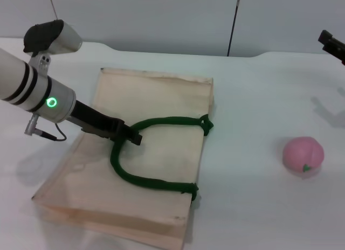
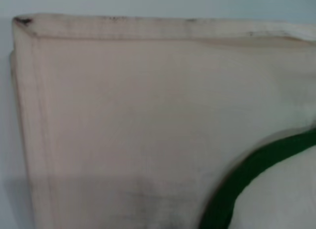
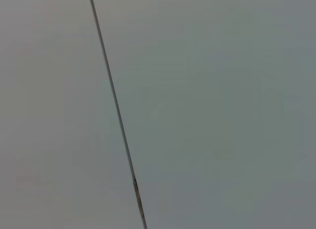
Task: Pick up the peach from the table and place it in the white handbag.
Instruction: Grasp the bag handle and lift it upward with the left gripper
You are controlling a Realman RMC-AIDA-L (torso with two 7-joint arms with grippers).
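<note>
Peach (image 1: 303, 155) unpicked on table (image 1: 253, 99), 3 o'clock of white handbag (image 1: 156, 110); left gripper (image 1: 129, 136) open at green handle (image 1: 161, 182); right gripper (image 1: 333, 45) parked, grip unreadable.

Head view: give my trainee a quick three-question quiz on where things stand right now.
1. True or false: the peach is already inside the white handbag.
2. Which hand is at the green handle? A) left hand B) right hand
3. Fill in: the peach rests on the ____, to the bag's right.

Key:
1. False; it lies apart from the bag.
2. A; the left hand is at the handle loop, while the right hand is parked at the far right edge.
3. table.
</note>
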